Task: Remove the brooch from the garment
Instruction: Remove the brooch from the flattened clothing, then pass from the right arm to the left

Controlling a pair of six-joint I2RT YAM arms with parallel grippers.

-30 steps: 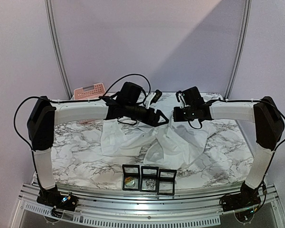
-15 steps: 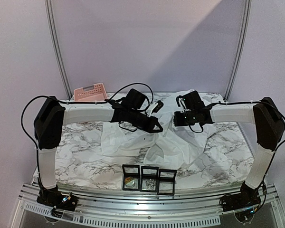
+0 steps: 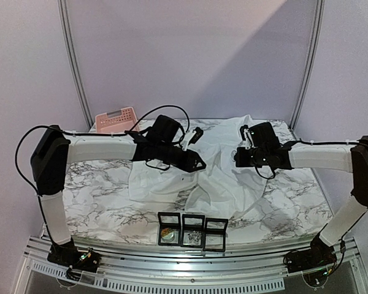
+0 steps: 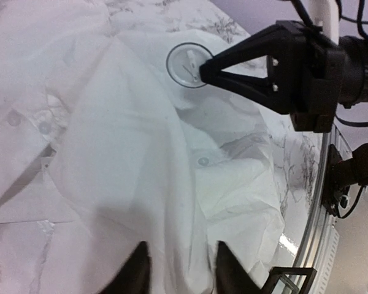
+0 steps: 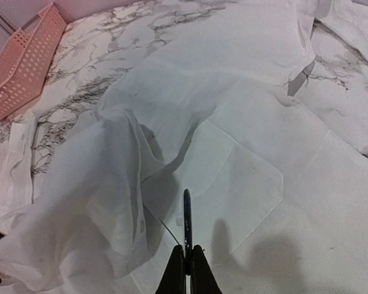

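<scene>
Your right gripper [image 4: 202, 70] was clamped on the round brooch [image 4: 183, 61] above the garment [image 4: 141, 153]. Your left gripper [image 4: 181, 266] straddled a fold; it wasn't pinching it.

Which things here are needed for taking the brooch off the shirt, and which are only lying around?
For the job:
- garment
- left gripper, open over a fold of it
- right gripper, shut on the round brooch

Lying about:
- pink basket, at the far left edge
- three black frame boxes, at the near edge
</scene>
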